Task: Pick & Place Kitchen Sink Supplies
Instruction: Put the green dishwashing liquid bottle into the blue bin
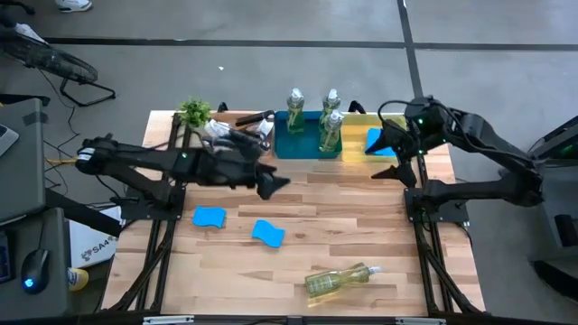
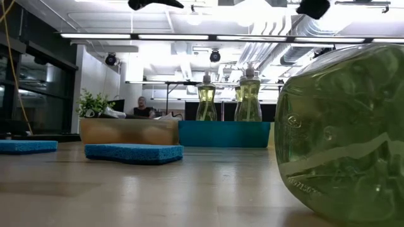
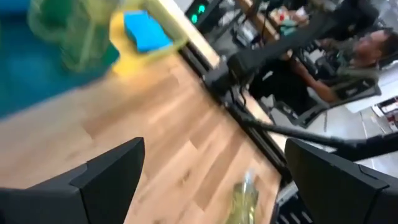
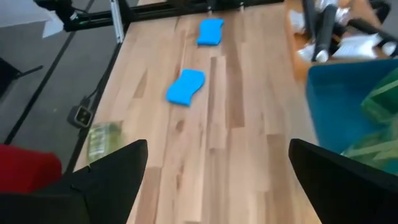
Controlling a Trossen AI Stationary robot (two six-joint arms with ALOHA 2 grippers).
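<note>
Left claw (image 1: 271, 185) wide, holding nothing, hanging above mid-desk near the teal tray (image 1: 305, 144); right claw (image 1: 400, 173) likewise wide and bare, just beside the yellow tray (image 1: 358, 152) at the far right. Pale wooden plank desk (image 1: 361, 226), smooth, on a black frame, grey floor all round. Standing in the teal tray, three clear bottles (image 1: 330, 134) of yellow-green liquid; lying in the yellow one, a blue sponge (image 1: 375, 142). On open planks, two more wavy-edged sponges (image 1: 209, 217), (image 1: 268, 234), apart from each other. Near the front edge, a fourth bottle (image 1: 339, 280) on its side. Back left, brushes (image 1: 239, 126) in a wooden box beside a plant (image 1: 194, 112). Behind, a bright ceiling-lit room with a seated person (image 2: 142, 107).
</note>
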